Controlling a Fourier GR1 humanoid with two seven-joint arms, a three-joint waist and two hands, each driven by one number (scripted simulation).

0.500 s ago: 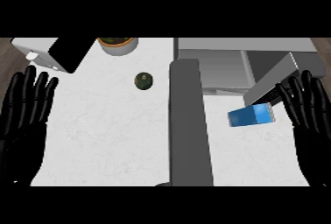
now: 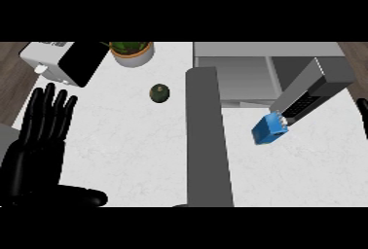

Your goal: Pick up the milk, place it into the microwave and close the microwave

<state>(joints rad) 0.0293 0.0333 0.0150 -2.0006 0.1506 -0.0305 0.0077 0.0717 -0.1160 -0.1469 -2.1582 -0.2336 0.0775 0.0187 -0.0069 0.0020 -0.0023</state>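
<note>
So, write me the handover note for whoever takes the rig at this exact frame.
Left hand: open, fingers straight, resting at the view's left, holding nothing.
Right hand: only a sliver shows at the right edge; fingers cannot be judged.
Milk carton: blue, lying on the counter just in front of the microwave, beside its open door. No hand on it.
Done: nothing visible.
Left: pick up the milk, place it inside, close the door.

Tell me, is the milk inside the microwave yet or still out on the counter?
Still out. The blue milk carton lies on the white counter, in front of the microwave and not inside it.
</note>
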